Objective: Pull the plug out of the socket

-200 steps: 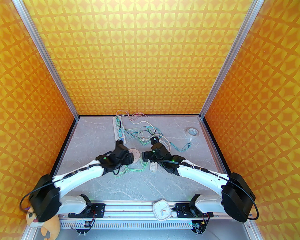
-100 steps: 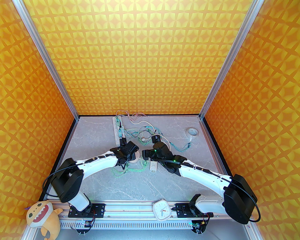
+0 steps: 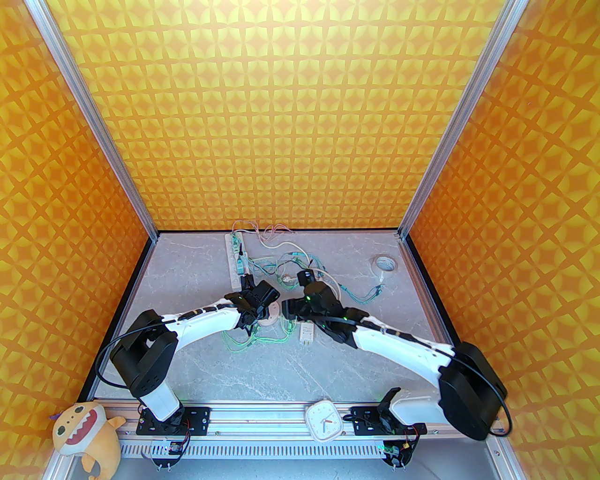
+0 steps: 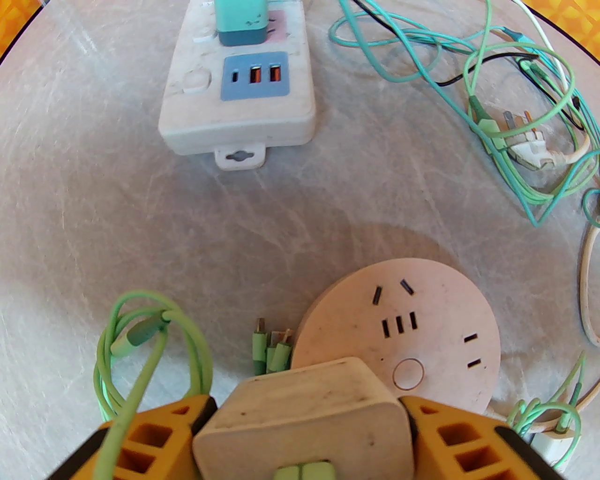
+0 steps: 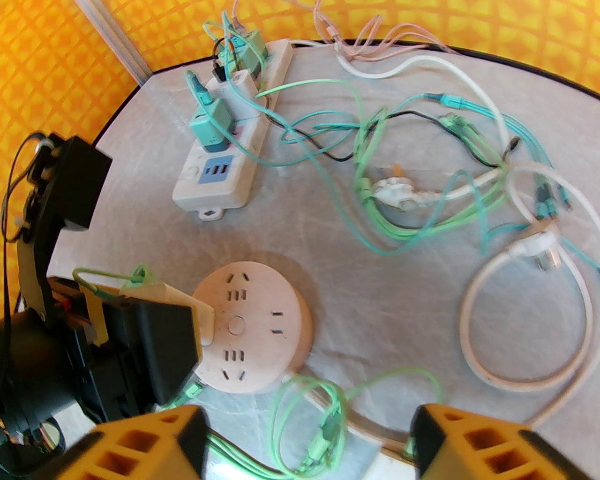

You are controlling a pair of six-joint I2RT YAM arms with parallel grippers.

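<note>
Orange-and-yellow patterned walls (image 3: 300,117) enclose a grey marbled tabletop (image 3: 290,365), where two white-and-black arms meet near the middle. The left gripper (image 4: 307,412) has its yellow fingers (image 4: 450,436) pressed against both sides of the cream rectangular plastic plug (image 4: 300,436). The right gripper (image 5: 309,417) hovers close by, its fingers spread wide with nothing between them, above a tangle of green and teal cables (image 5: 375,220).

Farther back lies a long white power strip (image 4: 187,117) with a teal charger (image 4: 241,23) plugged into it. Nearer lies the round pale-pink plastic socket (image 4: 431,328), flat on the table. The plug overlaps the socket's rim on the left arm's side; I cannot tell whether its prongs are seated. Small green cable connectors (image 4: 269,351) lie just beside that rim.
</note>
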